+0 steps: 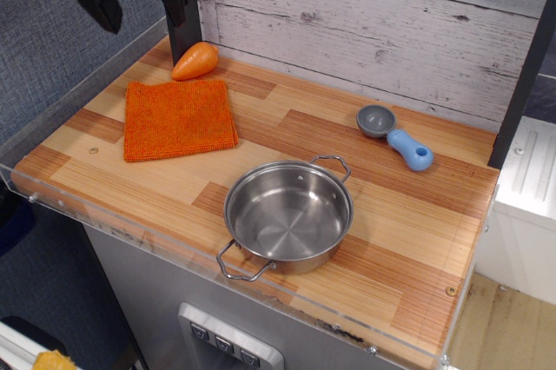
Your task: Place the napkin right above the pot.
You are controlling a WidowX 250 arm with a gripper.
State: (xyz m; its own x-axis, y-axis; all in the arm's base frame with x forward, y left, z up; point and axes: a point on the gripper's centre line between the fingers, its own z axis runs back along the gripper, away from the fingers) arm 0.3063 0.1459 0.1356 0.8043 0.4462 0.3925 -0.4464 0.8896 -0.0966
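The orange napkin (179, 119) lies flat on the wooden table top at the left. The shiny steel pot (288, 211) with two wire loop handles stands near the front edge, to the right of the napkin. My black gripper (137, 7) hangs high at the top left, above the table's back left corner and well clear of the napkin. Its two fingers (101, 7) point down with a wide gap between them, and they hold nothing.
An orange carrot toy (194, 60) lies just behind the napkin by a dark post (182, 23). A grey scoop with a blue handle (395, 135) lies at the back right. A clear plastic rim (69, 83) edges the table; a plank wall stands behind.
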